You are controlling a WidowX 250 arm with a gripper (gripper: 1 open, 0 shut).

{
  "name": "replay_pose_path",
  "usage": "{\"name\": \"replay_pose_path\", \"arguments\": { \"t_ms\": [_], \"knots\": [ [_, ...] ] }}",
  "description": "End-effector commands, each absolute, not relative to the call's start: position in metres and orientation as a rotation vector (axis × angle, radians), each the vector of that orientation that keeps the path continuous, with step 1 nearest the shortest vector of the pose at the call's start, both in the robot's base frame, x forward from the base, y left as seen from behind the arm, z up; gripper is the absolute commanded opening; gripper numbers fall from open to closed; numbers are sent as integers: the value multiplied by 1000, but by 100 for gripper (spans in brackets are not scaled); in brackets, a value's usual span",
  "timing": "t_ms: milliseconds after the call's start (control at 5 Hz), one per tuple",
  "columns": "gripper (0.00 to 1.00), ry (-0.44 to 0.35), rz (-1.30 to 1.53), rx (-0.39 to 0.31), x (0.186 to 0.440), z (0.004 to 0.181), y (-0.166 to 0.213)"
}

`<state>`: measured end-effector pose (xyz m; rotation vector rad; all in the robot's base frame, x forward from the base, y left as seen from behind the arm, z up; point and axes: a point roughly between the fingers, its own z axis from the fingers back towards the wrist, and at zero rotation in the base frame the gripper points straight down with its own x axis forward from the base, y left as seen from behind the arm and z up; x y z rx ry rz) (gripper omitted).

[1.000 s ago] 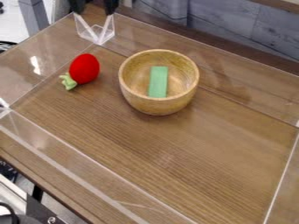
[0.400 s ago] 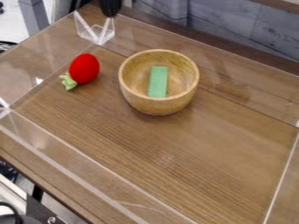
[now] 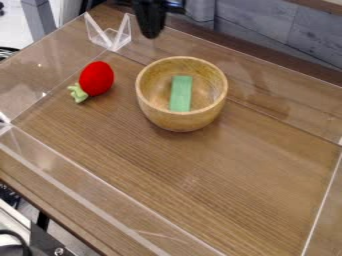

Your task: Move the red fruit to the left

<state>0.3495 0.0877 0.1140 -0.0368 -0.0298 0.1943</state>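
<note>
The dark robot gripper [image 3: 152, 22] is poking in at twelve o'clock, with its upper body cut off by the top edge and its tips too blurred to tell how the jaws are standing. The wooden table [image 3: 201, 190] and its clear plastic walls are running out of view at three, six and nine o'clock. Dark shapes at seven o'clock, below the table's corner, are being cropped too tightly to identify.
</note>
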Motion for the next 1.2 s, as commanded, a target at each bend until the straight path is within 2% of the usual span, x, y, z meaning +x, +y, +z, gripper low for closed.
{"name": "replay_pose_path", "arguments": {
  "t_ms": [0,200,400,600,800,1000],
  "knots": [
    [100,-57,170,-30,360,113,74],
    [100,-65,138,-39,361,108,44],
    [100,-94,106,-48,358,112,18],
    [100,-137,205,-45,352,136,8],
    [100,-163,288,-34,346,149,7],
    [100,-180,327,-18,342,151,13]
  ]
}}
